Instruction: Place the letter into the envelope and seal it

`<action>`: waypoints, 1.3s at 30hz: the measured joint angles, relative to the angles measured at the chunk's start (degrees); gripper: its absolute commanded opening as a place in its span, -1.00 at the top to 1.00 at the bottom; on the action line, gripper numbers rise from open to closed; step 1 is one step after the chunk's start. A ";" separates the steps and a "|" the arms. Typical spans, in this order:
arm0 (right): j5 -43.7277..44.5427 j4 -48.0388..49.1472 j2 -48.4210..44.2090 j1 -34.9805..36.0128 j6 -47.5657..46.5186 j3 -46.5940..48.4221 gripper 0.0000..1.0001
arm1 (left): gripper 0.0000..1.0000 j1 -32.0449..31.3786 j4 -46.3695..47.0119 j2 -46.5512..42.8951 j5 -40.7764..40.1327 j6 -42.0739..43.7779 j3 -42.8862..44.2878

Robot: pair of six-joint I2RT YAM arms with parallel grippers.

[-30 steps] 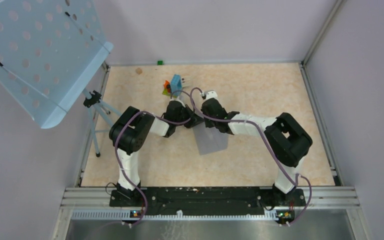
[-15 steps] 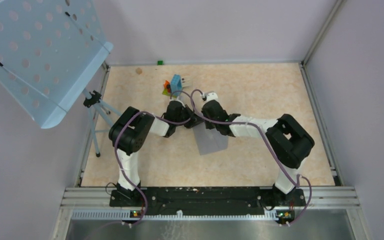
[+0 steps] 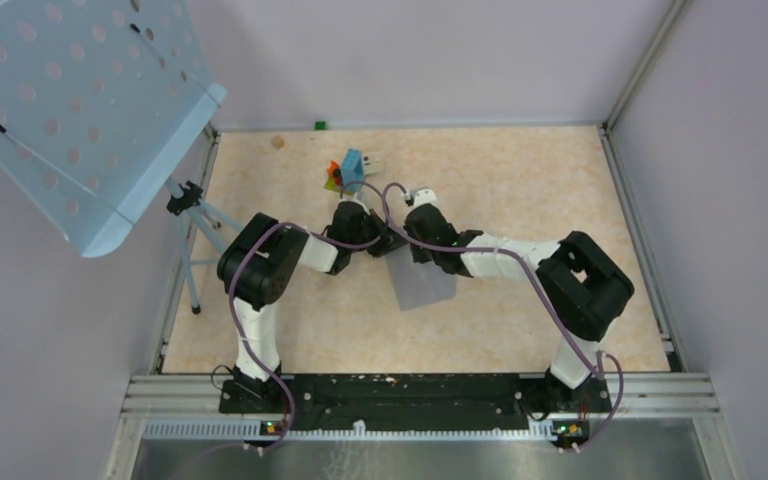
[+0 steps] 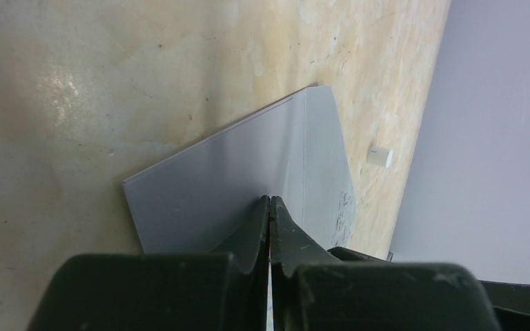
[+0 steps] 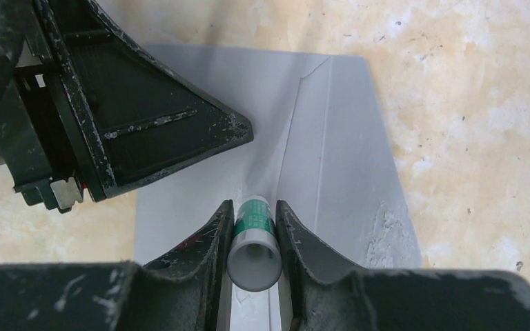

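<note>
The grey envelope (image 3: 423, 283) lies flat on the tan floor, its flap folded open; it also shows in the left wrist view (image 4: 248, 165) and the right wrist view (image 5: 345, 138). My left gripper (image 3: 391, 243) is shut, empty, its closed tips (image 4: 269, 201) resting on the envelope's far end. My right gripper (image 5: 254, 205) is shut on a white glue stick with a green label (image 5: 254, 243), whose tip touches the envelope near the flap fold. It sits right beside the left gripper (image 5: 152, 117). The letter is out of view.
A blue-orange-green block cluster (image 3: 347, 170) sits just beyond the grippers. A small white cap (image 4: 379, 156) lies on the floor past the envelope. A light-blue perforated music stand (image 3: 80, 110) on a tripod (image 3: 192, 215) stands at the left edge. Purple walls enclose the floor.
My right arm has shifted slightly, its elbow moving right and nearer, sliding the glue stick a little along the envelope. The left arm and the envelope have not moved.
</note>
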 measured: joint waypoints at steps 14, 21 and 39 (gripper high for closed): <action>-0.59 -1.33 -1.68 0.48 0.52 -1.49 1.00 | 1.00 0.02 -0.04 0.00 0.00 0.00 0.02; -0.90 -1.46 -2.95 0.90 0.90 -3.02 1.00 | 1.00 0.04 -0.07 0.00 0.00 -0.02 0.00; -1.25 -2.97 -7.30 1.97 2.97 -7.23 1.00 | 1.00 0.04 -0.09 0.00 0.00 -0.02 0.02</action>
